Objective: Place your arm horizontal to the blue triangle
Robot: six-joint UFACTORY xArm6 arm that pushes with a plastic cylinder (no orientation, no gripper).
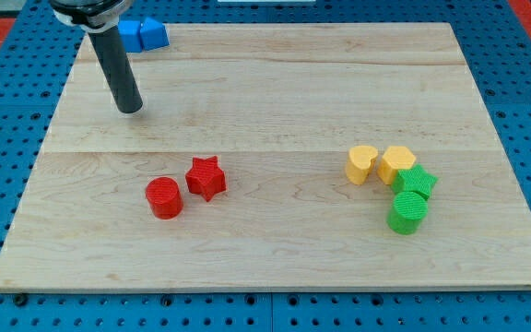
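Two blue blocks sit together at the board's top left. One blue block (154,33) shows fully, and another blue block (129,33) is partly hidden behind my rod; I cannot tell which of them is the triangle. My tip (131,108) rests on the board below them, toward the view's bottom, apart from both.
A red cylinder (164,197) and a red star (206,177) lie left of centre. A yellow heart (361,164), a yellow hexagon (395,163), a green star (416,182) and a green cylinder (407,213) cluster at the right. The wooden board (275,92) lies on a blue perforated base.
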